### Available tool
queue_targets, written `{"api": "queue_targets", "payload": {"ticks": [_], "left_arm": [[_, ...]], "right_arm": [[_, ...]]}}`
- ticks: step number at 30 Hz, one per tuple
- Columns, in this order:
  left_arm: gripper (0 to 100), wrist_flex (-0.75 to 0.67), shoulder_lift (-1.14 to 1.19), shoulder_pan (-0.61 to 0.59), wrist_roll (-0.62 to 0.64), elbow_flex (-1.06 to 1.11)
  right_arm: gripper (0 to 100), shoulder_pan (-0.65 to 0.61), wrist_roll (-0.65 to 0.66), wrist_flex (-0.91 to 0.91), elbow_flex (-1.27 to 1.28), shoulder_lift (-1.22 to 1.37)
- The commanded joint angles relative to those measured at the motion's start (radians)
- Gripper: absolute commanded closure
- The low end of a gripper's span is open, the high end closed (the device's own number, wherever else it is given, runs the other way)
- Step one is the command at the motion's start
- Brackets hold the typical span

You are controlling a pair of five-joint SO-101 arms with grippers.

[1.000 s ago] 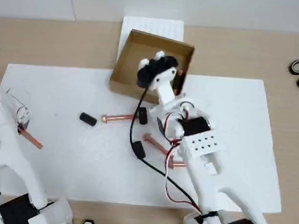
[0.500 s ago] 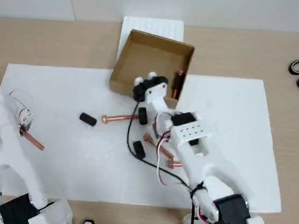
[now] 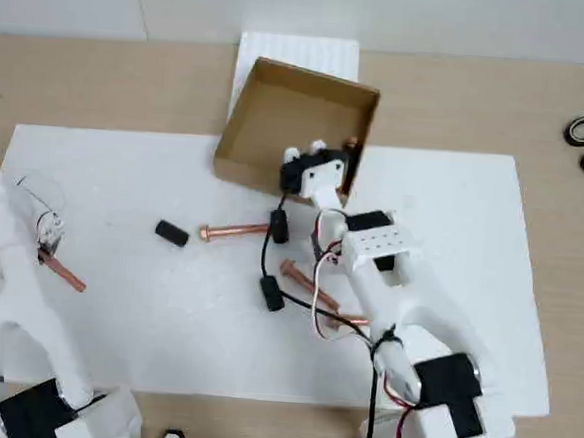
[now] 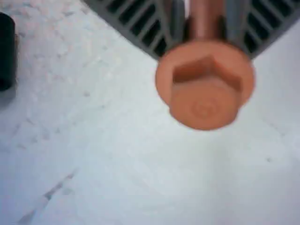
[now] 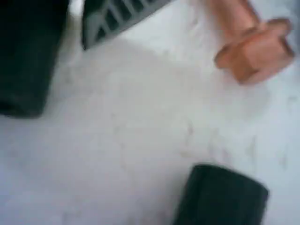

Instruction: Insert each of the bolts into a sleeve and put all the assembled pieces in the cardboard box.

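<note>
Right arm drew back from cardboard box; left hand clamps bolt slanting diagonally.

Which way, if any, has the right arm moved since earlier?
Yes: the right arm drew back, wrist camera from over the cardboard box floor to its near wall.

- The left gripper, at the left, holds a copper bolt.
- The right gripper sits over the white sheet, by a loose bolt and sleeves.
- Black sleeves and loose bolts lie on the white sheet.
</note>
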Motion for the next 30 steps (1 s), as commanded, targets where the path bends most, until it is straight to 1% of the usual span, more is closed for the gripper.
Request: {"api": "queue_targets", "payload": {"ticks": [1,4,9,13,17,19,22,24,28,30], "left_arm": [[99,-0.017,-0.044,0.002,-0.002,-0.005],[99,-0.017,-0.044,0.002,-0.003,-0.005],[99,-0.011,-0.060,0.058,-0.006,-0.007],[99,-0.012,-0.172,0.118,-0.003,-0.022],[99,-0.040,-0.371,0.273,-0.002,-0.099],[99,-0.106,-0.483,0.374,0.000,-0.122],[99,-0.252,-0.617,0.493,0.000,-0.119],[99,-0.327,-0.657,0.571,0.000,-0.111],[99,-0.453,-0.671,0.747,-0.008,-0.067],[99,-0.540,-0.669,0.824,-0.054,-0.025]], "right_arm": [[90.0,0.004,0.002,-0.018,-0.046,0.054],[99.2,0.012,0.002,0.002,-0.097,0.090],[99.5,0.001,-0.006,0.119,-0.166,0.081],[99.5,-0.012,-0.008,0.266,-0.213,-0.030],[99.4,-0.002,-0.009,0.371,-0.253,-0.291],[99.4,-0.008,-0.015,0.381,-0.250,-0.466],[99.4,-0.004,-0.069,0.355,-0.219,-0.733],[99.4,-0.008,-0.092,0.312,-0.144,-0.901],[99.4,-0.021,-0.104,0.209,0.126,-1.228],[99.4,-0.045,-0.104,0.151,0.284,-1.397]]}}
